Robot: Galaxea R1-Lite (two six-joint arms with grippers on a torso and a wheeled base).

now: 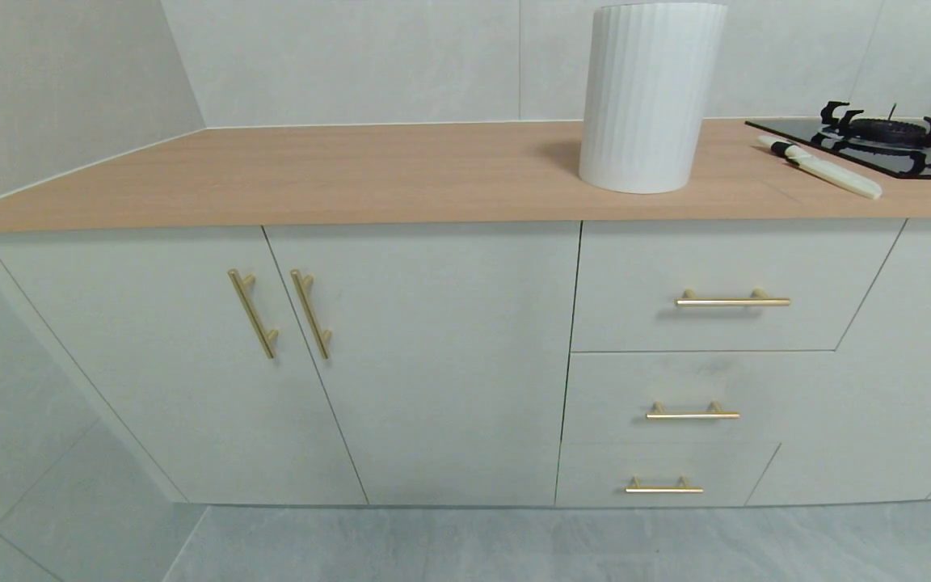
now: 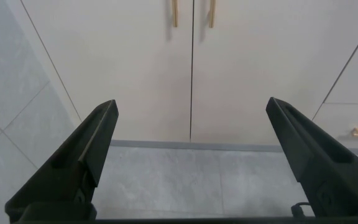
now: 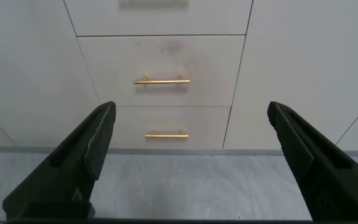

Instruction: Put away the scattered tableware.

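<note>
A cream-handled knife (image 1: 821,166) with a black band lies on the wooden countertop (image 1: 336,170) at the right, beside the hob. A tall white ribbed container (image 1: 648,97) stands on the counter just left of it. My left gripper (image 2: 191,112) is open and empty, low in front of the two cupboard doors (image 2: 191,68) near the floor. My right gripper (image 3: 191,112) is open and empty too, low before the lower drawers (image 3: 161,68).
A black gas hob (image 1: 890,139) occupies the counter's far right. Below the counter are two cupboard doors with gold handles (image 1: 281,314) and a stack of three shut drawers with gold handles (image 1: 730,301). Grey tiled floor (image 1: 465,550) lies in front.
</note>
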